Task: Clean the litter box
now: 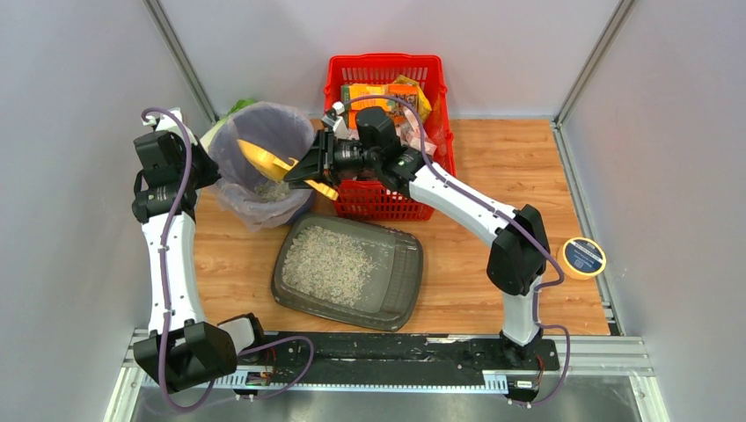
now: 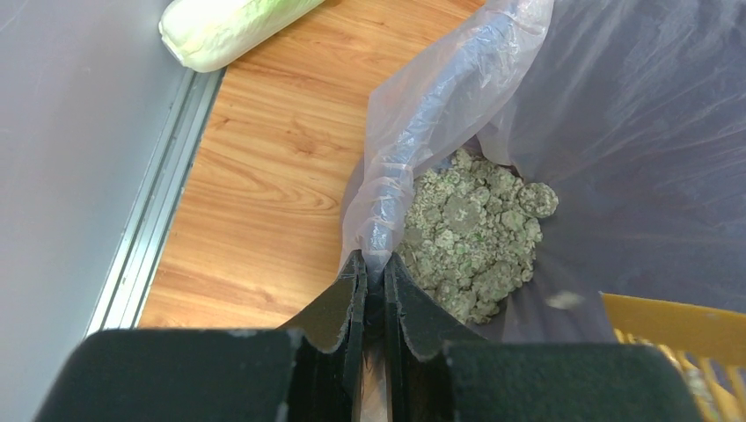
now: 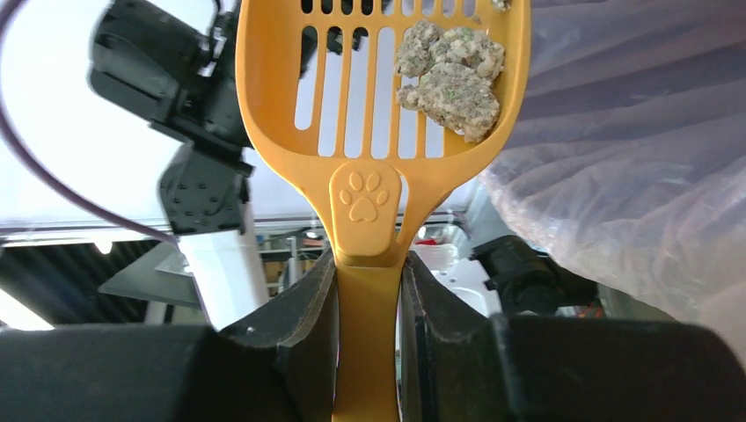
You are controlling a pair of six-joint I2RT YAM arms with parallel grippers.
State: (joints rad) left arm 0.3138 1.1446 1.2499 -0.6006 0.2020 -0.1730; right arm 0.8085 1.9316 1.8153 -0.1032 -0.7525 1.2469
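The litter box [image 1: 400,277] lies on the wooden table in front of the arms, with pale gravelly litter [image 1: 327,262] spread over its left half. My right gripper [image 3: 369,264] is shut on the handle of a yellow slotted scoop [image 3: 369,132]. The scoop [image 1: 264,160] is tilted over the bag-lined bin [image 1: 273,119] and carries a few grey-green clumps [image 3: 453,75]. My left gripper [image 2: 376,264] is shut on the rim of the bin's plastic bag [image 2: 616,132]. A heap of clumps [image 2: 475,233] lies at the bottom of the bag.
A red mesh basket [image 1: 387,70] full of packets stands behind the right wrist. A pale green vegetable [image 2: 229,31] lies by the left wall behind the bin. A yellow tape roll [image 1: 582,257] sits near the table's right edge.
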